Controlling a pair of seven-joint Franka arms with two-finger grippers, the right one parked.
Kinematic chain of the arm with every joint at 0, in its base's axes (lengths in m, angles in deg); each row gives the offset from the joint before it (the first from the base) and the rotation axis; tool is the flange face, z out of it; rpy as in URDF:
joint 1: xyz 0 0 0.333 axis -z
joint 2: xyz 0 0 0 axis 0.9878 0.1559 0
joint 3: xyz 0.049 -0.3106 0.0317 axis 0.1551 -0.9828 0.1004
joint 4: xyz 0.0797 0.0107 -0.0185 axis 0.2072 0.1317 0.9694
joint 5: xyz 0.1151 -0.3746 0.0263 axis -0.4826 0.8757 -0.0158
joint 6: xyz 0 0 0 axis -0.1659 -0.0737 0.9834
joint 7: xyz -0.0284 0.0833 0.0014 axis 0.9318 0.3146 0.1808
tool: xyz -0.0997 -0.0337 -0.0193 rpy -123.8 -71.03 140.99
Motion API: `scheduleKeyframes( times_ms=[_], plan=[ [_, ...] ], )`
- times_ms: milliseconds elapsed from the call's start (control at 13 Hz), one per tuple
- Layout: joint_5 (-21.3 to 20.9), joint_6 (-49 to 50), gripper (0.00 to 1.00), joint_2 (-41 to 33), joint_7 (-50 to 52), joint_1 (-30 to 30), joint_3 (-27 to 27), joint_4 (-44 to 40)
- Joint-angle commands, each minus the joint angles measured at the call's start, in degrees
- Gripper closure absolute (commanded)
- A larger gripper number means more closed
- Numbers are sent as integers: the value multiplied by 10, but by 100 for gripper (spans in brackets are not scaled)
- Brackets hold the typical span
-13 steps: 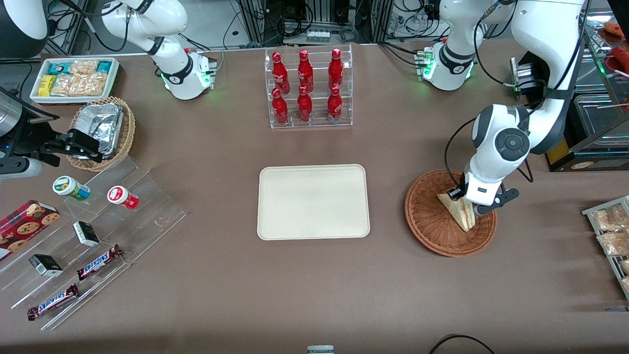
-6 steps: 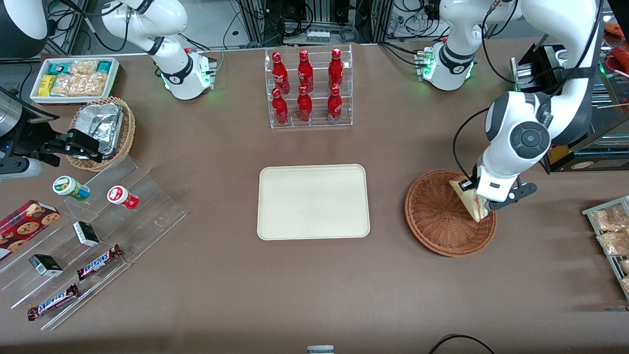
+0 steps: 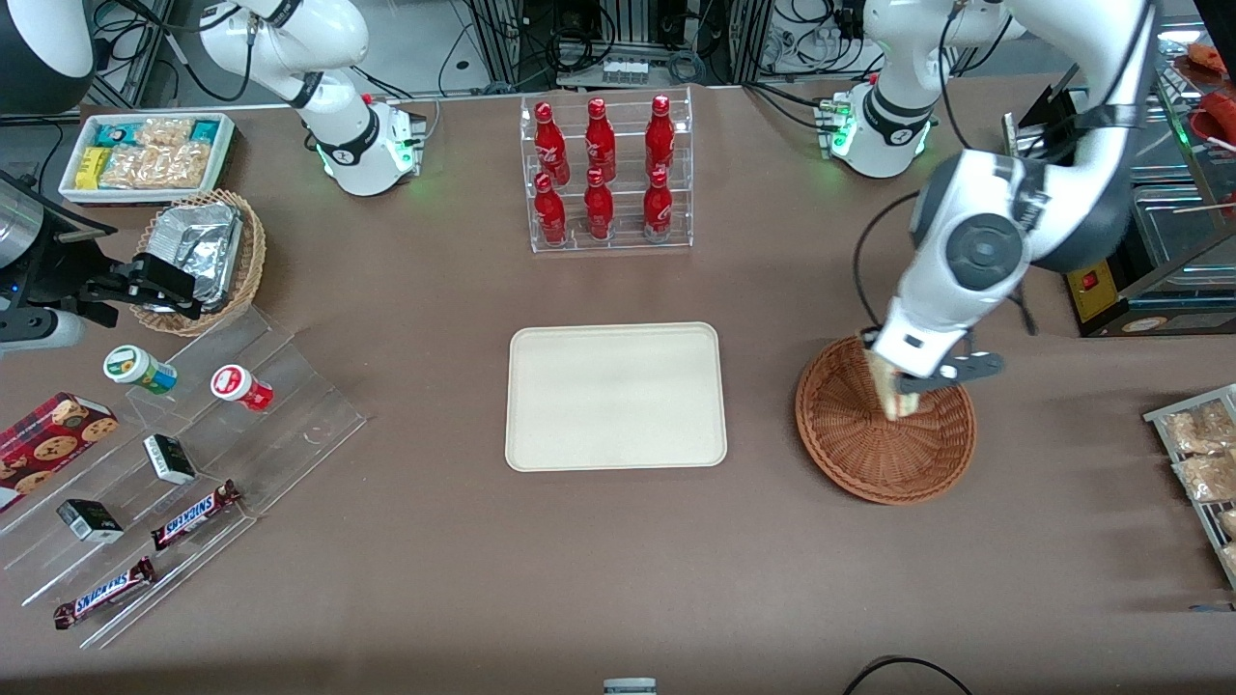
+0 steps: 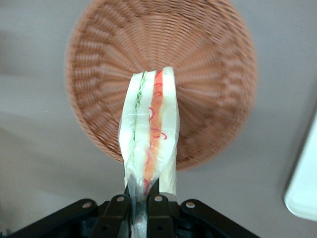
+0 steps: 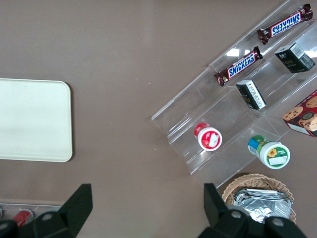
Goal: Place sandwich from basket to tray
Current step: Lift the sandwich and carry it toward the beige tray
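Observation:
My left gripper [image 3: 903, 391] is shut on the sandwich [image 3: 890, 388], a clear-wrapped wedge of pale bread with red and green filling, and holds it lifted above the reddish-brown wicker basket [image 3: 850, 449]. In the left wrist view the fingers [image 4: 157, 201] pinch the sandwich [image 4: 151, 134] at its narrow end, with the basket [image 4: 208, 74] well below it. The cream tray [image 3: 616, 396] lies flat at the table's middle, toward the parked arm's end from the basket; its corner shows in the left wrist view [image 4: 304, 191] and its end in the right wrist view [image 5: 34, 121].
A clear rack of red bottles [image 3: 604, 174] stands farther from the front camera than the tray. A rack of snack packets [image 3: 1197, 454] sits at the working arm's end. A tan basket with foil packets [image 3: 203, 256], a white snack bin [image 3: 150, 154] and a clear stepped stand [image 3: 193, 463] lie toward the parked arm's end.
The gripper has risen with the sandwich, lifting it out of the basket. The basket has stayed in place.

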Motion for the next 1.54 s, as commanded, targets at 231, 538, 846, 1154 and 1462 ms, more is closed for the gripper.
scheduleKeyframes(
  times_ms=[231,538,846,1154,1462],
  plan=[
    [-2,7,100,51,29,38,-62,-51],
    [-15,5,100,135,111,101,-63,-132],
    [-16,-71,100,172,124,128,-64,-153],
    [-17,-129,100,216,145,137,-79,-176],
    [-90,-130,100,257,198,145,-102,-203]
  ],
)
